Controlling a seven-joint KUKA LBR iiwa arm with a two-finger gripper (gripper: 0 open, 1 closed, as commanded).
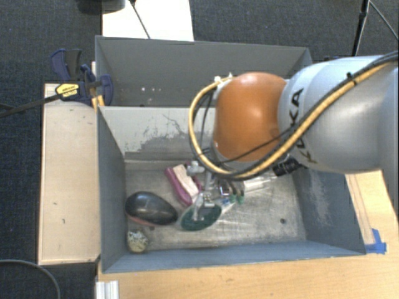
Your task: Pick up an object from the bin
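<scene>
Camera view: The arm's hand [202,208] hangs low near the floor of the grey bin [156,143], below the orange wrist cover [249,114] and its looped cable [198,114]. Directly under the hand's tip lies a flat, dark green, roundish piece [202,220], the thing nearest to a grasp. Whether the hand touches it is unclear. Whether the hand is spread or pressed together cannot be told from here, as the metal parts blur into one another above the green piece.

Just beside the hand, on the side away from the arm and slightly toward the back wall, lies a pink oblong packet [179,183]. Farther out on that same side rests a black, smooth oval object [149,208], its end near the green piece. Beyond that, close to the front corner, sits a small yellowish lump [137,240], well apart from the hand. On the arm's side of the hand lies something clear and glassy [257,183].

Judged from this, the step in hand is the approach to the green piece. Being flat, it will likely give little to grip, so the hand should go straight down, centred on it, reaching the floor before it closes. It should also keep clear of the pink packet, so as not to catch two things at once.
</scene>
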